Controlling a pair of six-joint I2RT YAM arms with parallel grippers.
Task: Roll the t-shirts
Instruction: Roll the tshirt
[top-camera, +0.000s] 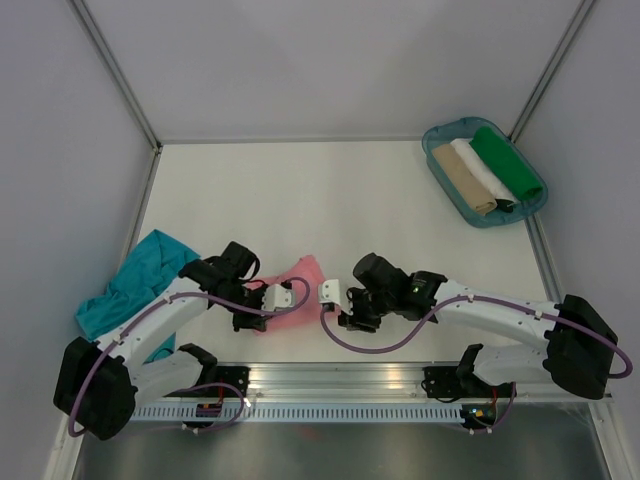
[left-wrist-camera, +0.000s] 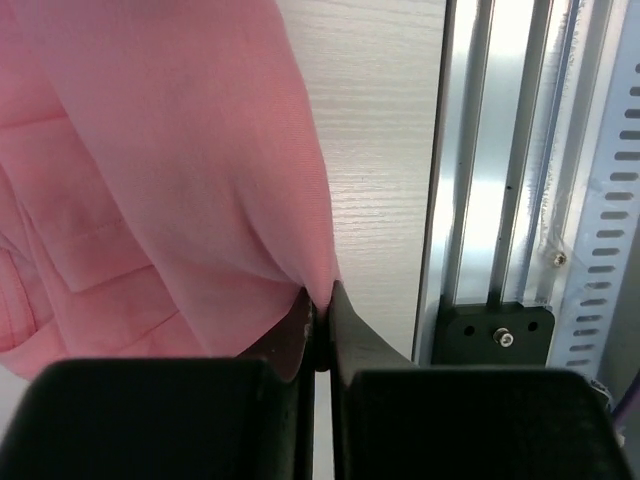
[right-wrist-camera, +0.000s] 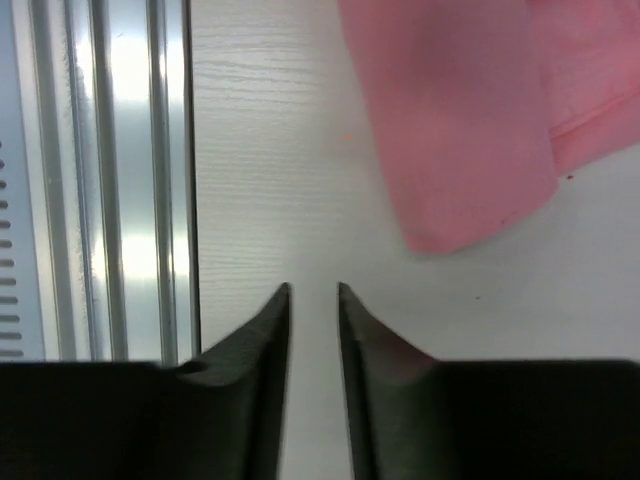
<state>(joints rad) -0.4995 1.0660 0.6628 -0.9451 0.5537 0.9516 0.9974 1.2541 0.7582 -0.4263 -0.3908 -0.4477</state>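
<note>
The salmon-pink t-shirt (top-camera: 298, 283) lies crumpled near the table's front edge, between my two grippers. My left gripper (top-camera: 280, 298) is shut on it: in the left wrist view a fold of the pink t-shirt (left-wrist-camera: 170, 180) is pinched between the closed fingertips of the left gripper (left-wrist-camera: 322, 300). My right gripper (top-camera: 330, 293) sits just right of the cloth. Its jaws stand slightly apart over bare table, with nothing between them at the right gripper (right-wrist-camera: 313, 292). A corner of the pink t-shirt (right-wrist-camera: 450, 140) lies ahead and to its left, untouched. A teal-blue t-shirt (top-camera: 140, 280) is heaped at the left edge.
A blue-green tray (top-camera: 447, 191) at the back right holds rolled cloths in tan, white and green. An aluminium rail (top-camera: 340, 380) runs along the front edge, close to both grippers. Walls enclose the table on three sides.
</note>
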